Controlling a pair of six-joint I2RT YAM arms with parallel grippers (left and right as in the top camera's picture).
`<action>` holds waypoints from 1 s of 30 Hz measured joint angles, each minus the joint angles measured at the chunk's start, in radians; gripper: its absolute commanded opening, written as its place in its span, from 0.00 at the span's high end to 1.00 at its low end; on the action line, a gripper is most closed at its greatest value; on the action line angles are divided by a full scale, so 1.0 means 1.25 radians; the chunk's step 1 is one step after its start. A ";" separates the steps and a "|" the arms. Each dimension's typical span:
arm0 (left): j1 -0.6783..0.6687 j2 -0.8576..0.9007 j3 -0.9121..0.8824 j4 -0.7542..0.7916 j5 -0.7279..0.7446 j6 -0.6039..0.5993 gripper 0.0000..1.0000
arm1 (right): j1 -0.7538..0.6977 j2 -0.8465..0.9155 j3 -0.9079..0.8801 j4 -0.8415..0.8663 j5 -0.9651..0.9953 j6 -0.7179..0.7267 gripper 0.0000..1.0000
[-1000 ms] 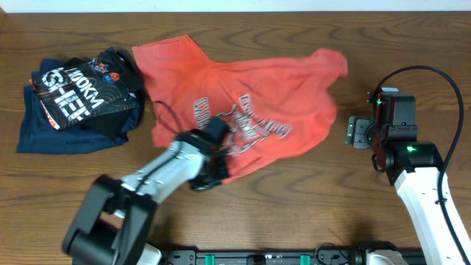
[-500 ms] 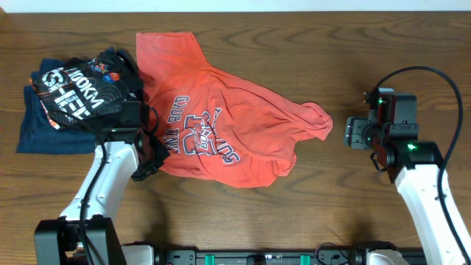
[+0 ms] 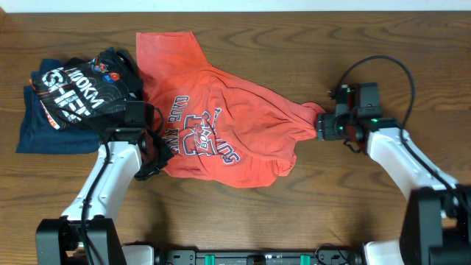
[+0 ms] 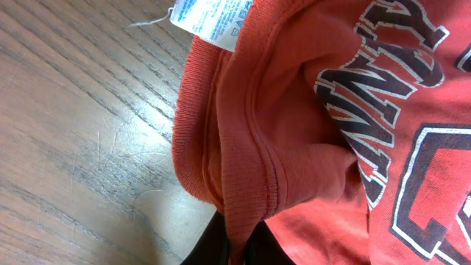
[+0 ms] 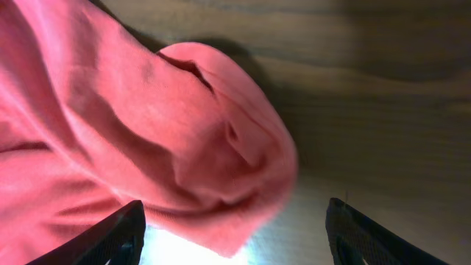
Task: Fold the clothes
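Looking down from above, the coral-red shirt lies crumpled across the middle of the wooden table. Its printed lettering faces up and one part reaches toward the far edge. The left gripper sits at the shirt's near-left edge, and the right gripper is at its bunched right tip.

That high view hides the grips. The left wrist camera shows the black fingers shut tight on a fold of ribbed hem, with a white label lying over bare wood beyond. The right wrist camera shows two fingers spread wide. A rounded lump of cloth lies between them, unpinched.

A pile of dark garments with white lettering lies right against the shirt's left side, close to the left arm.
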 measured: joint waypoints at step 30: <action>-0.003 0.000 0.000 -0.018 -0.094 0.027 0.94 | -0.221 0.011 0.237 0.117 0.253 0.039 0.62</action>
